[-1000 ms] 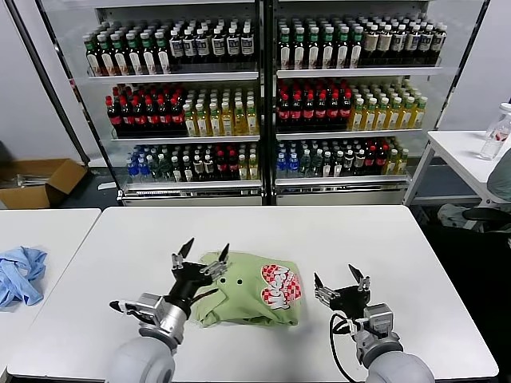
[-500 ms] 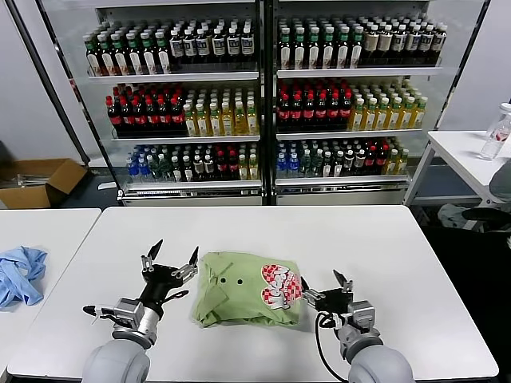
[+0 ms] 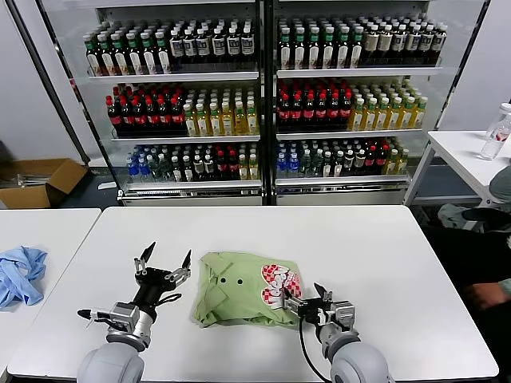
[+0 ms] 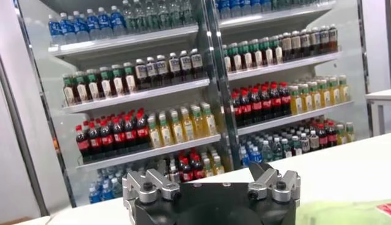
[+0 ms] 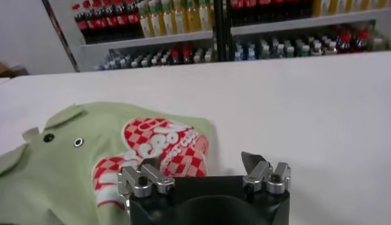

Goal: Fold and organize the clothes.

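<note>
The shirt [image 3: 243,297] is light green with small dark buttons and a red-and-white checked graphic. It lies on a white tabletop [image 3: 375,255]. A light blue garment [image 3: 20,274] sits on another white surface. The grippers are black with silver-grey fittings. Shelved bottles [image 3: 263,104] show red, yellow, blue and dark contents.

White tabletop [image 3: 383,247] carries 1 folded light green shirt [image 3: 239,299], printed graphic up, near its middle. Adjacent left tabletop [image 3: 48,231] carries 1 crumpled blue garment [image 3: 20,273].
</note>
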Controlling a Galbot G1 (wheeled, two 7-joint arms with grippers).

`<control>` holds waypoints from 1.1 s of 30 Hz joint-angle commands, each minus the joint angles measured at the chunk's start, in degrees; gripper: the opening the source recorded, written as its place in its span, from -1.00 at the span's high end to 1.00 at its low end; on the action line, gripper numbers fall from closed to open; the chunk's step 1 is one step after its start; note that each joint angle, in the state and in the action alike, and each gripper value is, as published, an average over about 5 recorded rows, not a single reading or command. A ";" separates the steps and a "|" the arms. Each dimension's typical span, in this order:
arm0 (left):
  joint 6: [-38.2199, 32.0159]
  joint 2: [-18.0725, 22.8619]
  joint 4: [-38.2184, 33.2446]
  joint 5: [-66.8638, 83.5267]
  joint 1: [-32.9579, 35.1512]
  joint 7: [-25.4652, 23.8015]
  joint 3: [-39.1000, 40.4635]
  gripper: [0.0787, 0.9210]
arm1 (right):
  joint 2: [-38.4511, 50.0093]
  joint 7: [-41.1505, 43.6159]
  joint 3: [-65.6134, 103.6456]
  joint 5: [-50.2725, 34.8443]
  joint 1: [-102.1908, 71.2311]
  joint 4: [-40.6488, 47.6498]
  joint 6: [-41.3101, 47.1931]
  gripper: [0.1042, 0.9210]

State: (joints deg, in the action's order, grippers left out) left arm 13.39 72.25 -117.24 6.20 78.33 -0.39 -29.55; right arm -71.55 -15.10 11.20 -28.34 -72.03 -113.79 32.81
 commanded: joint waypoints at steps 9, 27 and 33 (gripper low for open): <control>-0.61 0.01 1.02 -1.34 0.21 -0.10 -0.26 -0.77 | -2.44 0.88 -2.41 -4.28 2.79 5.32 -1.21 -0.72; -2.02 0.07 2.39 -2.35 -0.39 -0.12 0.52 -0.77 | -2.59 1.82 -1.27 -0.95 3.65 4.40 -4.33 0.48; -6.84 -0.04 3.96 -4.25 -1.03 -0.74 0.54 -0.77 | 0.34 2.40 3.38 3.18 4.36 1.82 -6.26 0.87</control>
State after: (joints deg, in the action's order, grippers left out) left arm 10.89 72.23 -114.35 3.46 77.58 -0.67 -29.04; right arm -73.53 -13.25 10.42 -30.04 -68.16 -109.69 29.09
